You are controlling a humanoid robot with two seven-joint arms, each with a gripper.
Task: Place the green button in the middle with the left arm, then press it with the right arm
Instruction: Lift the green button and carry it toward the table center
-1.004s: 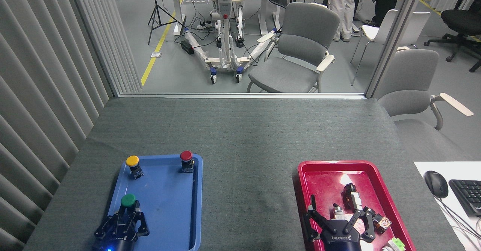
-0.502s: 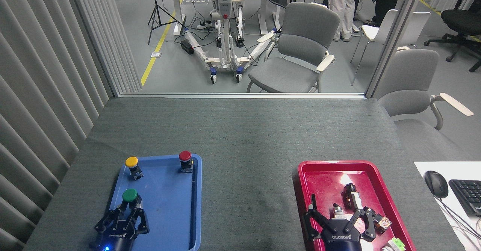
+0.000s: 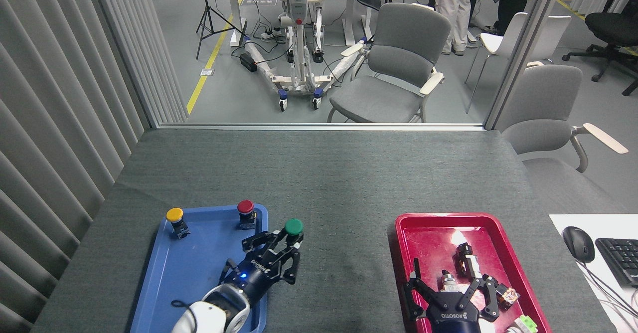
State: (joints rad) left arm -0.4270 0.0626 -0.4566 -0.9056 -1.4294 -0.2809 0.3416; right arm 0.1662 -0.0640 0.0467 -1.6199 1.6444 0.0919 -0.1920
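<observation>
Gripping the green button [image 3: 294,226] by its black body, the left tool [image 3: 279,249] reaches out past the right rim of the blue tray [image 3: 164,278], its fingers closed around the switch so that the domed green cap stands clear above them. The button is over the dark grey table [image 3: 329,173] just beside the tray's right edge, short of the middle [image 3: 339,253] of the cloth between the two trays; whether it touches the cloth cannot be told. A blue light glows on the tool's wrist, with the white arm segment below it at the bottom edge.

At the lower right, the right tool [image 3: 451,293] hangs over the red tray [image 3: 403,233] with its fingers spread wide and nothing between them, several small parts lying in the tray around it.

Farther back in the blue tray, the yellow button [image 3: 175,218] stands at the far left corner and the red button [image 3: 245,211] at the far right corner. A mouse [image 3: 578,244] and keyboard [image 3: 620,259] sit at the right edge. Beyond the table stand grey chairs [image 3: 398,64].
</observation>
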